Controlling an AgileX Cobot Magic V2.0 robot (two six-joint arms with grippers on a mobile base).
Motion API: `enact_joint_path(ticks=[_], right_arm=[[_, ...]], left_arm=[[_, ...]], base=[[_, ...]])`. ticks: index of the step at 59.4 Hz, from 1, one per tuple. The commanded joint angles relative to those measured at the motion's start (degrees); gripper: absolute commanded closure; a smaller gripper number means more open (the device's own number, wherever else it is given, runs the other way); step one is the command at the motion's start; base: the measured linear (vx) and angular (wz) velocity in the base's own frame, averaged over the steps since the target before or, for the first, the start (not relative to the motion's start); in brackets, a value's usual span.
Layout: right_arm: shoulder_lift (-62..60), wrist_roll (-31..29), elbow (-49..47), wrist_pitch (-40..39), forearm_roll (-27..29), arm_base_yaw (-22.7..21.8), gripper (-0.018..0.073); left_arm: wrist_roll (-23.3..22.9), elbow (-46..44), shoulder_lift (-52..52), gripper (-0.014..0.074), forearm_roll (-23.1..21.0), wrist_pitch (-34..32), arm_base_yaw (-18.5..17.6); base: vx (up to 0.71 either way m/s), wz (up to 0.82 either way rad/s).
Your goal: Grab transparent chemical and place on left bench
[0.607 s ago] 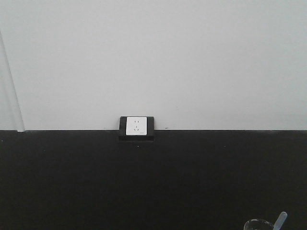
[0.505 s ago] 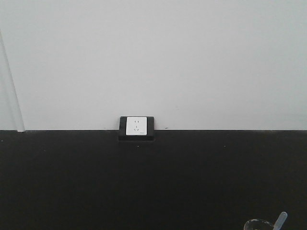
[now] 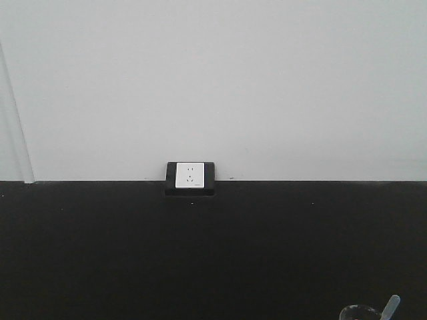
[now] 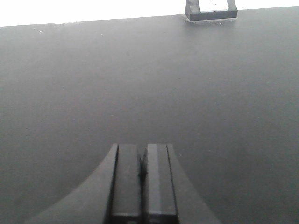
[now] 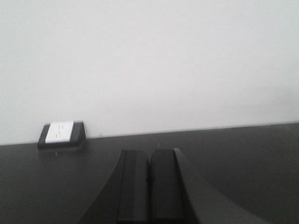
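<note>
The dropper [image 3: 392, 305] showed only in the front view, at the bottom right corner: its rounded pale-bluish end poked up, tilted to the right, next to the rim of a glass [image 3: 359, 311]. The picture's edge cut both off, so whether the dropper stood inside the glass or just beside it could not be told. Neither claw appeared in that view, so how far it lay from either could not be told.

The left claw [image 4: 142, 156] was pressed narrow, its fingers together with nothing between them, above bare dark counter [image 4: 70, 93]. The right claw [image 5: 149, 158] was likewise pressed together and held nothing.

A white socket [image 3: 190, 177] in a black frame sat at the counter's far edge against the pale wall [image 3: 213, 80].
</note>
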Motion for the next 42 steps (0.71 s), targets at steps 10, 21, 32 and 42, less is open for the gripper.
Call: enact_joint_path(ticks=[10,21,32,42], right_arm=[[24.2,-1.1,-14.4,-11.4,-0.2,-0.3,0.0567],[36.7,-0.5,-19.8,-15.7,-0.1,-0.3,0.0564],[44.0,-0.5,-20.2,-23.0,-0.2,-0.3,0.053],[48.0,-0.5,-20.2,-25.8,-0.2,-0.3,0.0428]], left_arm=[[-0.4,0.9,-1.1,0.06,0.0,-4.5,-0.1],[-0.4,0.9,-1.1,0.06,0.0,-4.5,-0.1],[-0.4,0.9,-1.1,0.06,0.0,-4.5,-0.1],[-0.4,0.9,-1.1,0.06,0.0,-4.5,-0.1]], base=[[0.0,0.0],[0.0,0.0],[0.0,0.0],[0.0,0.0]])
